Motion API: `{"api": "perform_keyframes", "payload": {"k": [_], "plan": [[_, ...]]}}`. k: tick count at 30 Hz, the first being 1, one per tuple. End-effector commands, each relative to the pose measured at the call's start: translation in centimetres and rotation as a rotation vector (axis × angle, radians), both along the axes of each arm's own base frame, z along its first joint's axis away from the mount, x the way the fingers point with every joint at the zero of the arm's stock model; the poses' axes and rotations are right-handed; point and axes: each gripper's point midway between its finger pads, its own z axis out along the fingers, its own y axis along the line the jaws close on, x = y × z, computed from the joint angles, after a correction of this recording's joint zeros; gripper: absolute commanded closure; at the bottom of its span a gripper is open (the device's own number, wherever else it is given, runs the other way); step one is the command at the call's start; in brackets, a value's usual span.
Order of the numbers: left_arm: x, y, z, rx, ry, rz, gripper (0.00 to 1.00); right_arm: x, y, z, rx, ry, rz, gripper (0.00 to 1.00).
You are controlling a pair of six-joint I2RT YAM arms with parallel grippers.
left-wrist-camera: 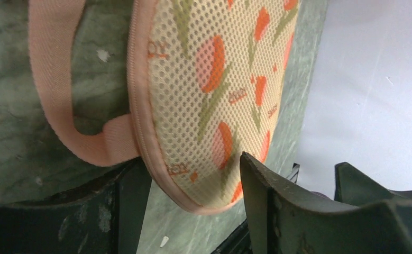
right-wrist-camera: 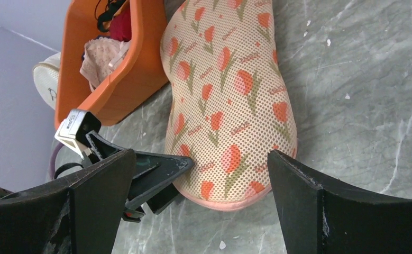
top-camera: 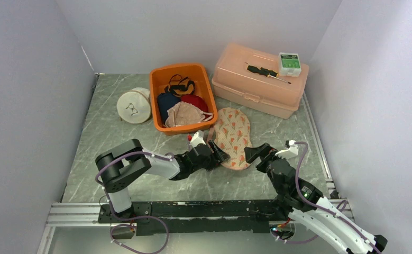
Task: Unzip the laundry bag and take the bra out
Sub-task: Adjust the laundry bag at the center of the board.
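Progress looks slight, taking the views in turn. From above, the laundry bag (top-camera: pixel 234 137), a flat floral mesh pouch, lies on the table (top-camera: pixel 87 159) just beside the orange bin (top-camera: pixel 155 95) of garments. The left gripper (top-camera: pixel 220 154) is at the bag's near-left edge and the right gripper (top-camera: pixel 257 153) at its near-right edge. In the left wrist view, the left gripper (left-wrist-camera: pixel 193 164) has its fingers apart, straddling the bag's rounded end. I cannot tell whether they press on it. The zipper (left-wrist-camera: pixel 135 79) along the pink edge looks closed. A pink strap loop (left-wrist-camera: pixel 50 79) lies on the table beside it, and no pull tab shows. In the right wrist view, the right gripper (right-wrist-camera: pixel 202 159) is spread wide and holds nothing, hovering just short of the bag (right-wrist-camera: pixel 230 90), which looks plump and shut. No bra is visible through the mesh. By my judgement nothing is done yet: finding the pull, unzipping, and drawing the bra out all remain.
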Motion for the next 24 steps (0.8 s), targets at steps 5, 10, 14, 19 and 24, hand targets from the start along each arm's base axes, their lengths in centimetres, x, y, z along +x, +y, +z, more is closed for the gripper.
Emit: {"api": "perform_keyframes", "payload": {"k": [5, 10, 14, 19, 24], "plan": [[-0.5, 2.0, -0.7, 0.09, -0.033, -0.088, 0.44, 0.5, 0.9, 2.1, -0.028, -0.099, 0.063, 0.0], [-1.5, 5.5, -1.1, 0.177, -0.034, -0.1, 0.67, 0.8, 1.9, 2.7, -0.092, -0.09, 0.115, 0.0], [-2.2, 8.6, -0.7, 0.216, -0.051, -0.064, 0.79, 1.4, 2.0, 2.5, -0.134, -0.062, 0.098, 0.01], [-3.5, 13.0, 0.0, 0.339, -0.052, -0.043, 0.84, 2.4, 2.1, 2.4, -0.126, -0.073, 0.061, 0.02], [-5.0, 17.6, 0.4, 0.457, -0.018, -0.011, 0.83, 4.4, 2.6, 2.2, -0.088, -0.095, 0.016, 0.05]]}}
